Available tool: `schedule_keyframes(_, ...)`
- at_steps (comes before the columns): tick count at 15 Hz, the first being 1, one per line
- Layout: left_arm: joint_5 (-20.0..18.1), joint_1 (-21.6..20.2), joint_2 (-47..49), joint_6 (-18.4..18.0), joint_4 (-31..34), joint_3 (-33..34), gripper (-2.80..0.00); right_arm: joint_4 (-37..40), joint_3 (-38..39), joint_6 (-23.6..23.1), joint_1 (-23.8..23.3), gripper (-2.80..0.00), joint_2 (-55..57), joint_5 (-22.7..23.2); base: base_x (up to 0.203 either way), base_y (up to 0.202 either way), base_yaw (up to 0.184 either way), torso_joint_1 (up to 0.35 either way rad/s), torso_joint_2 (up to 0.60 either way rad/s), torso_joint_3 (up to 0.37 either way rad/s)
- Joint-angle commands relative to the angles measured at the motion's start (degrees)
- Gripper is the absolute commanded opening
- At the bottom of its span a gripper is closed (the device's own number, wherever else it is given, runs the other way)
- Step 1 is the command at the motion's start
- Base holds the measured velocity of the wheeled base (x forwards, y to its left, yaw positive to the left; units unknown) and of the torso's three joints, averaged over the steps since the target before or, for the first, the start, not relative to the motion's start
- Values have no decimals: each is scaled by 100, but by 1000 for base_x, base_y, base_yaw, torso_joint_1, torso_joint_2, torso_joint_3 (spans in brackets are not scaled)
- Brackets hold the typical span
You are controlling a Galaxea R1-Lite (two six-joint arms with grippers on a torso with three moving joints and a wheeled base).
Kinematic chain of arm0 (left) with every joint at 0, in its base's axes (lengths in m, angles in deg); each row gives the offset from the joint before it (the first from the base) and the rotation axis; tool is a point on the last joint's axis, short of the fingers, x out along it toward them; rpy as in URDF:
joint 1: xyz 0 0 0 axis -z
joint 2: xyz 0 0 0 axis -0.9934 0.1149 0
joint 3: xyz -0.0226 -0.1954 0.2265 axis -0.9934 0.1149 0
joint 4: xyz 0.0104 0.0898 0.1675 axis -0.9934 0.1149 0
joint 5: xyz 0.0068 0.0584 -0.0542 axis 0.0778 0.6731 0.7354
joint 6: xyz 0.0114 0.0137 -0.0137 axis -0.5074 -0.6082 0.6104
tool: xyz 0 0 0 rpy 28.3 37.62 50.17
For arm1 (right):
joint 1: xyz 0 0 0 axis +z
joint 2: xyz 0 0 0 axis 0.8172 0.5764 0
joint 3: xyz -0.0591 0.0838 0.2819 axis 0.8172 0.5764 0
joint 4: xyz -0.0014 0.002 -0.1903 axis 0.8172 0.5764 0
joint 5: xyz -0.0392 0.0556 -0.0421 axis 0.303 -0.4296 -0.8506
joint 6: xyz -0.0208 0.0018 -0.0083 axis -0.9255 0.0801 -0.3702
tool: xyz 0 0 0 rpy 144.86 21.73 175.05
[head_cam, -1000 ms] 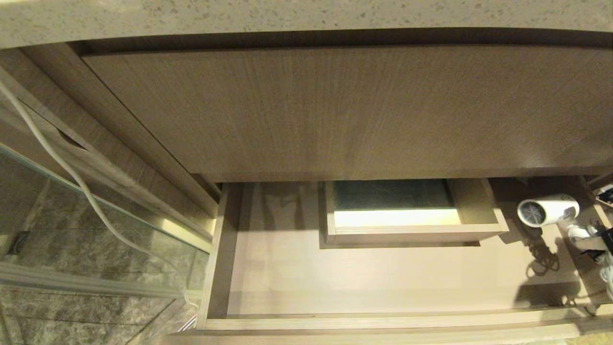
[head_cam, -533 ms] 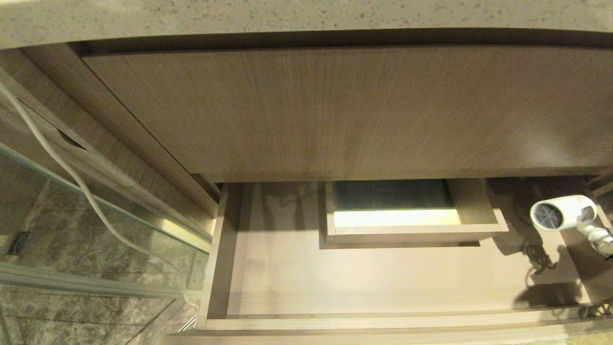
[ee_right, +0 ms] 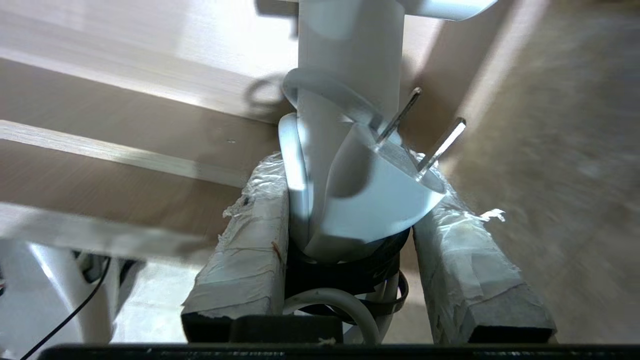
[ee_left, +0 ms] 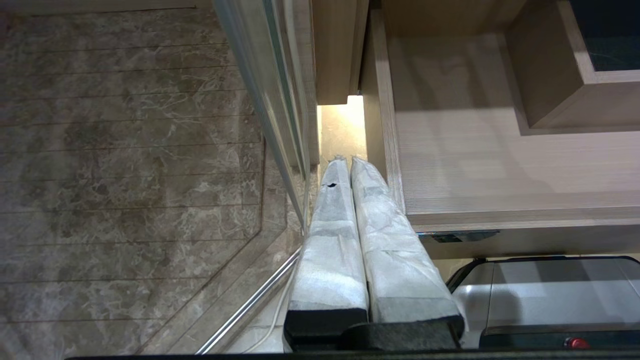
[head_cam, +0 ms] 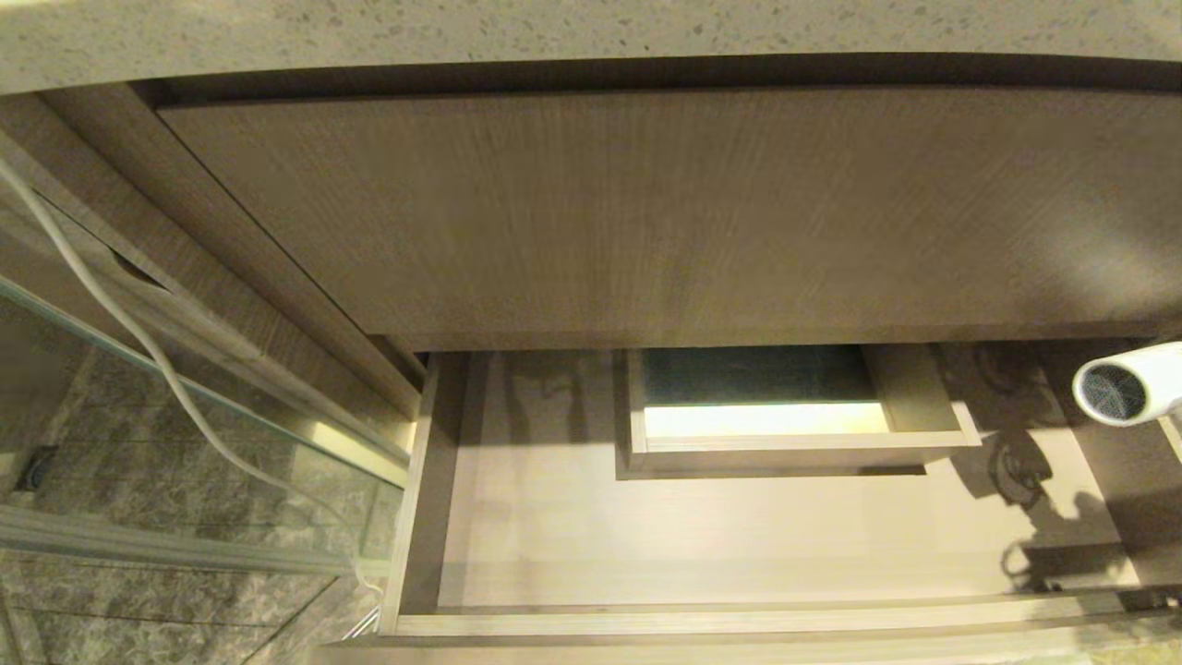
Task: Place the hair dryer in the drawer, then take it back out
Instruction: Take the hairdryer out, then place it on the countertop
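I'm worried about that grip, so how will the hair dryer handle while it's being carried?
The hair dryer probably feels top-heavy: the right gripper clamps only its handle. Smooth plastic may slip. The plug is held against the handle, but its prongs stick out and could snag.

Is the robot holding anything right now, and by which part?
Yes: the right gripper clamps the white plastic hair dryer by its handle end, plug and cord bundled there. The left gripper holds nothing.
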Motion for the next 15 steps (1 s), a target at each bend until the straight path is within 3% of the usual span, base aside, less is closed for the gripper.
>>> schedule_keyframes(1, 0, 0, 0, 1, 1, 0, -280, 40, 278, -34, -133, -280, -904, 12, 0, 0, 0, 0, 0, 0)
schedule_keyframes(5, 0, 0, -8, 1, 1, 0, -280, 153, 577, -35, -228, -280, -1843, 78, 0, 0, 0, 0, 0, 0)
schedule_keyframes(15, 0, 0, -9, 1, 1, 0, -280, 2045, -194, 96, -408, -280, -3970, 113, 0, 0, 0, 0, 0, 0)
